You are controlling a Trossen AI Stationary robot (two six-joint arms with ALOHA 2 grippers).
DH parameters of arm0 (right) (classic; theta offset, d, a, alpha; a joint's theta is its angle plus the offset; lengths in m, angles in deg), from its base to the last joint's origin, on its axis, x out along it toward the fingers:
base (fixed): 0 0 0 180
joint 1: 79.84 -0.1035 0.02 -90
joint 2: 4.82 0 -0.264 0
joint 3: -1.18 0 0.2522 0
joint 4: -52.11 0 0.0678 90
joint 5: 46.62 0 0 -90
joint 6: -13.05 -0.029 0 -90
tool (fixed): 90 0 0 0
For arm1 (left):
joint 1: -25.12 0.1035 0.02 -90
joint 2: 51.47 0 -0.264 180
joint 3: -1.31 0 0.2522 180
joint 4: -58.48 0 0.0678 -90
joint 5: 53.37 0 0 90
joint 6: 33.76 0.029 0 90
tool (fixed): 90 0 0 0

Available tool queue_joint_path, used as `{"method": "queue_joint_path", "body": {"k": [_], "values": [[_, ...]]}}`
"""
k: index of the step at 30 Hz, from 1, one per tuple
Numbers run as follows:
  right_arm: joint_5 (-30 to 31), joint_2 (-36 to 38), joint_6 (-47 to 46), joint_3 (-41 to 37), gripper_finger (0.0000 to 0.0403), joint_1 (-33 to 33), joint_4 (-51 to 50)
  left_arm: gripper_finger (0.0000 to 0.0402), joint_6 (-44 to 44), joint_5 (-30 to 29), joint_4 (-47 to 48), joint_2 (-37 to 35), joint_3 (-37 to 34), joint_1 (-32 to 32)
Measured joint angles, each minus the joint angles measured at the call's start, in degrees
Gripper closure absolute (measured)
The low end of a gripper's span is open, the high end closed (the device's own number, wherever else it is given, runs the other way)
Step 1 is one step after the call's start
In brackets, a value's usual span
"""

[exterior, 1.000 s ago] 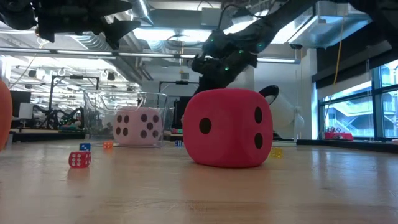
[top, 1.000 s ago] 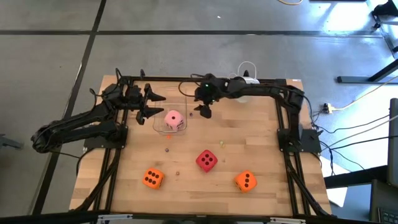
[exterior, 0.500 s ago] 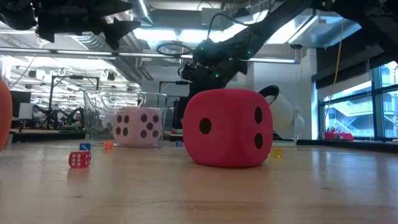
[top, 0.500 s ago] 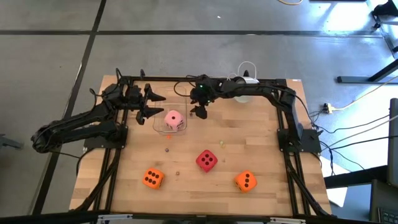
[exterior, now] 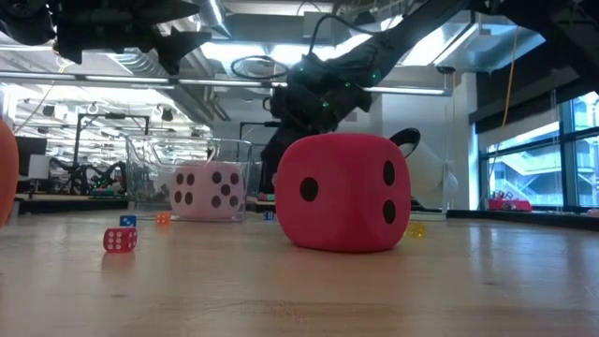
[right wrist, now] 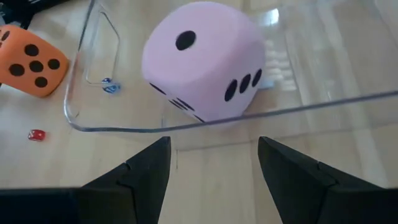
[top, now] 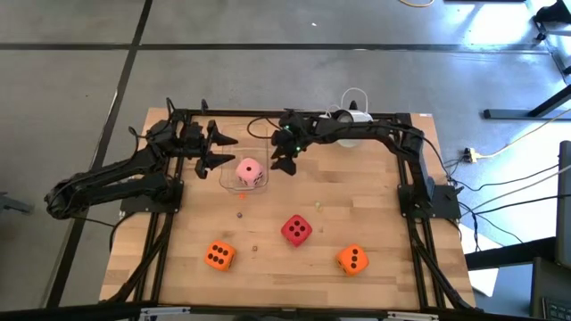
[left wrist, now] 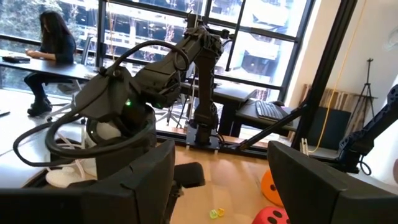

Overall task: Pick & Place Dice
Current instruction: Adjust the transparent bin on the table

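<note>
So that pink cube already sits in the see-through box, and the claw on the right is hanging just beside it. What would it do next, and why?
Probably the right pincer should swing away toward the soft red cube with dark pips. Its fingers are open and empty, the soft pink cube lies inside the clear plastic box, and the red one lies loose on the wooden table, nearest to that arm.

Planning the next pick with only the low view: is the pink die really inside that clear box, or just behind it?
Observer: Inside. From above, the pink die sits within the clear box's walls.
Operator: Where is the right gripper?
Observer: The right gripper is just outside the box's right wall, fingers open, facing the die.
Operator: I see one orange edge. Any more?
Observer: Two orange dice, one left and one right of the red die.
</note>
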Motion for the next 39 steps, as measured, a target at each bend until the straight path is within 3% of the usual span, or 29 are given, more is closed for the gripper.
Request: {"method": "queue_joint_path", "body": {"k": [13,20,28,39], "values": [[4.13,0.02,3.48,-0.02,0.016,-1.56,-2.33,0.0149,-0.62,0.62,0.22,-0.02,0.0,0.0],[10.74,-2.57,1.75,-0.02,0.016,-3.01,-1.58,0.0149,-0.62,0.63,0.19,-0.01,0.0,0.01],[23.45,-5.99,0.98,-0.04,0.016,-5.58,-0.63,0.0149,-0.62,0.69,0.17,-0.02,0.0,0.0],[23.86,-6.32,0.95,-0.07,0.016,-6.23,-0.61,0.0149,-0.55,0.71,0.19,-0.02,0.0,0.02]]}}
